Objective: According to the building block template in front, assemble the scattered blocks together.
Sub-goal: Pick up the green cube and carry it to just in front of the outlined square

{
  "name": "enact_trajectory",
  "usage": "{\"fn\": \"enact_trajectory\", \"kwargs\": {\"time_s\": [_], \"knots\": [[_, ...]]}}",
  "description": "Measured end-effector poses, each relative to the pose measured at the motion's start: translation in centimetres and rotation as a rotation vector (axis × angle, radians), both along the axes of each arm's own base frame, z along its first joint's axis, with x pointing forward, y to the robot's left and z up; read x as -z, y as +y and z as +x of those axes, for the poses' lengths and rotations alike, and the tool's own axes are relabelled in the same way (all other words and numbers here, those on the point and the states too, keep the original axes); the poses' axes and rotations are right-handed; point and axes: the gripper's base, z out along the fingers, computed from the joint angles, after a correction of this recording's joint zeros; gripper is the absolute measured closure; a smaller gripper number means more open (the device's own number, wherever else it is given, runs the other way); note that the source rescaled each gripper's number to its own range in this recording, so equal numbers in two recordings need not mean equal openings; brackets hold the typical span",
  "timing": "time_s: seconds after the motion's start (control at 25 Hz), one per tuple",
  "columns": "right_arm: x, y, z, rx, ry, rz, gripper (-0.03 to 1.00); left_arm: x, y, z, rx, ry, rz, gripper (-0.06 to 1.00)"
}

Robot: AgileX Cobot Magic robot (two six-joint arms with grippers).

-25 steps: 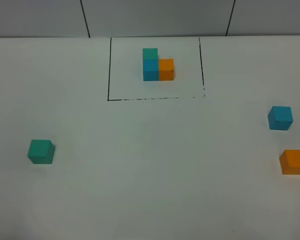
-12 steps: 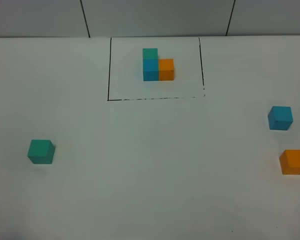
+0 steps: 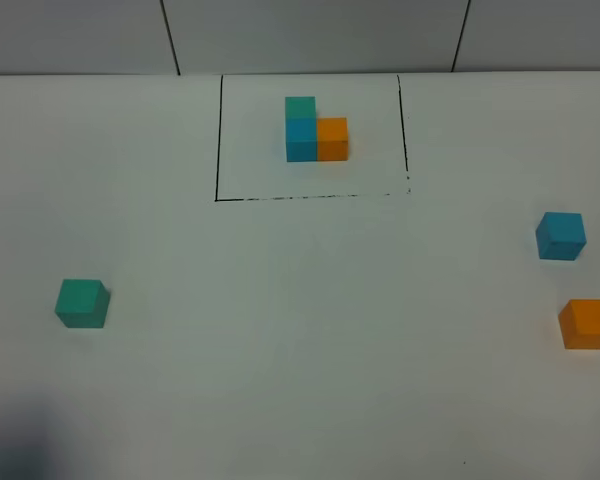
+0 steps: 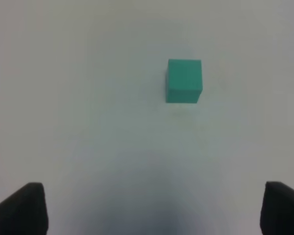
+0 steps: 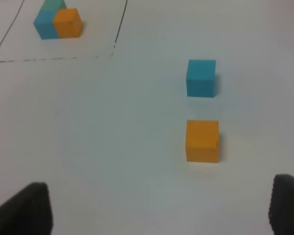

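Nothing among the blocks is shifting compared with a second ago. The one change is a soft shadow (image 3: pixel 10 445) that is now spreading over the near left corner of the tabletop (image 3: pixel 300 380), which was evenly lit before.

At the far middle, the template (image 3: pixel 315 130) is sitting inside its black outline (image 3: pixel 218 140). Its long arm is running front to back, with the green cube (image 3: pixel 300 106) farthest away and touching the blue cube (image 3: pixel 301 140). Its short foot, the orange cube (image 3: pixel 332 139), is pointing right and is pressed against the blue one.

Of the loose pieces, the green block (image 3: pixel 82 303) is sitting alone on the left, well apart from the others. The blue block (image 3: pixel 560 236) and the orange block (image 3: pixel 588 324) are sitting near each other at the right edge without touching, the orange one nearer the front.

From its wrist view, the left tool (image 4: pixel 152 208) is hovering with its fingers spread wide. It is gripping nothing, and the green block is lying ahead of it, clear of both fingers. The right tool (image 5: pixel 154 205) is likewise holding its fingers apart and empty, with the orange block ahead of it and the blue one just beyond.
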Motion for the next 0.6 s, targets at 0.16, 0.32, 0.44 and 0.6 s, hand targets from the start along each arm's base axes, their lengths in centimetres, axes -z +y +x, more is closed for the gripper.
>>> {"fn": "enact_trajectory", "kwargs": {"time_s": [0.16,0.32,0.44,0.6], "knots": [[0.0,0.0,0.0,0.0,0.0,0.0,0.19,-1.5,-0.1,3.5,-0.014,0.085,-0.012,-0.05],[0.0,0.0,0.0,0.0,0.0,0.0,0.19,-2.6,-0.2,7.5,-0.055,0.178,-0.042,-0.06],[0.0,0.0,0.0,0.0,0.0,0.0,0.19,-2.7,-0.4,10.4,-0.062,0.248,-0.067,-0.06],[0.0,0.0,0.0,0.0,0.0,0.0,0.19,-1.5,-0.8,13.8,-0.063,0.349,-0.1,-0.06]]}}
